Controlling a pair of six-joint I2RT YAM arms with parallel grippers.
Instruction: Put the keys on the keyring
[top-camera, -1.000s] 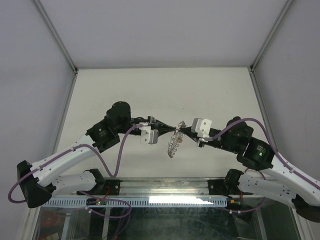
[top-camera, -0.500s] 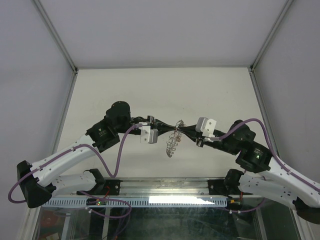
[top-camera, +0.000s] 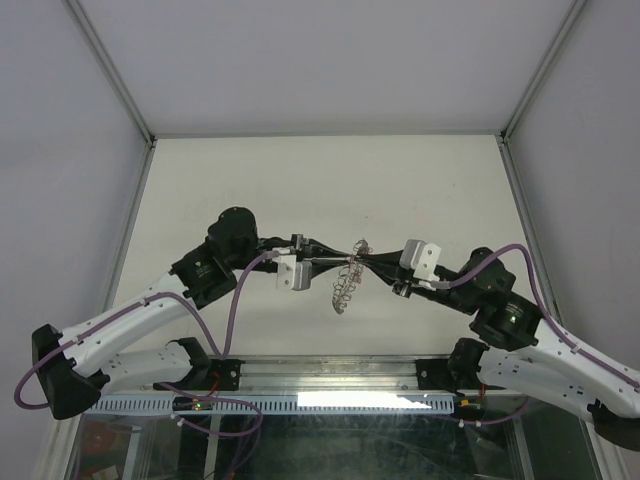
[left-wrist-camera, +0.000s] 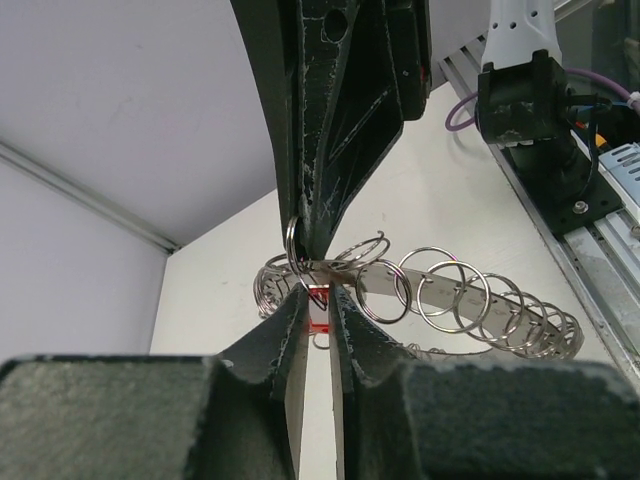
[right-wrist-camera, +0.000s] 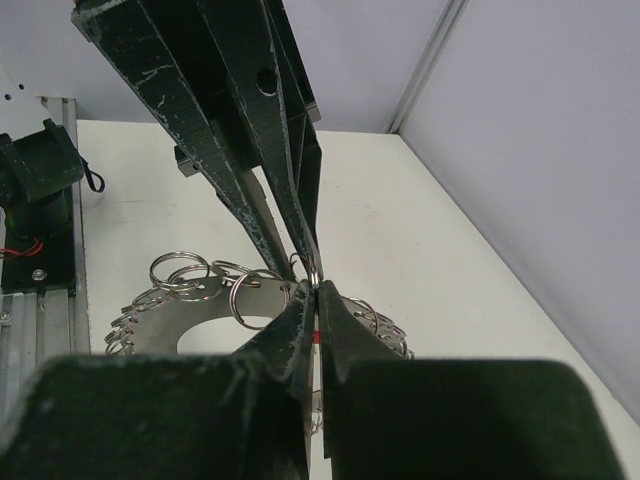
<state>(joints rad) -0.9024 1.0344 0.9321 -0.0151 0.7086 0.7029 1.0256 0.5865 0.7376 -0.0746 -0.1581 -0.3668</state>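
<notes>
Overhead, the left gripper (top-camera: 338, 262) and the right gripper (top-camera: 368, 262) meet tip to tip above the pale table (top-camera: 300, 180). The keyring (top-camera: 343, 288) hangs edge-on just below the spot where they touch. From the left wrist, that arm's fingers (left-wrist-camera: 285, 340) are drawn in to a narrow slit, and a patch of red shows through the slit at their very ends. The opposing gripper reaches in from the top of that view with its jaws pressed together where the keyring's edge ends. The keyring (left-wrist-camera: 440, 295) shows as a flat silver band strung with many small wire loops, fanning away to the right. From the right wrist, the right gripper (right-wrist-camera: 315, 292) is all but closed against the band's rim, with a sliver of red showing through the gap. The keyring (right-wrist-camera: 200, 310) curves off to the left, touching the fingertips.
</notes>
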